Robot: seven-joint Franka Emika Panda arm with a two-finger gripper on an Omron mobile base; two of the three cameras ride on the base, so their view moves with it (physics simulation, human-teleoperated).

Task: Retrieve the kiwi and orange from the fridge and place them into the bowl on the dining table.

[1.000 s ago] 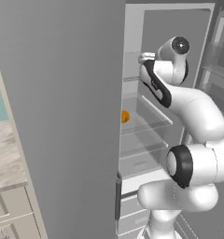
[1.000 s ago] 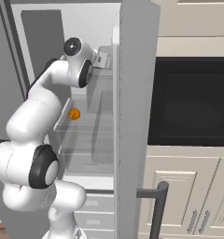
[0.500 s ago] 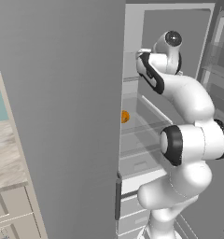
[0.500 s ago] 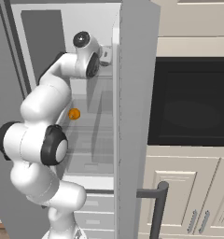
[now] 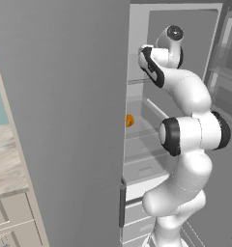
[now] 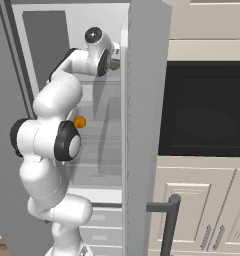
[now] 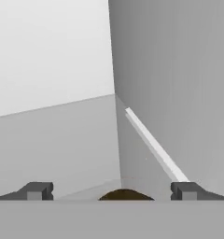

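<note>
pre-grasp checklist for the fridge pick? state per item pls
1. Fridge door open, shelves reachable: ok.
2. Gripper open, nothing between the fingertips: ok.
3. Kiwi lined up: ok in the hand view, a dark brown round top sits low, midway between the fingertips; how near it is, cannot tell.
4. Orange clear of the arm: ok, it sits on a lower shelf near the door edge, below the hand.
5. Hand clear of fridge walls: cannot tell, an inner corner is close ahead in the hand view.
6. Bowl and dining table ready for the drop: cannot tell.
</note>
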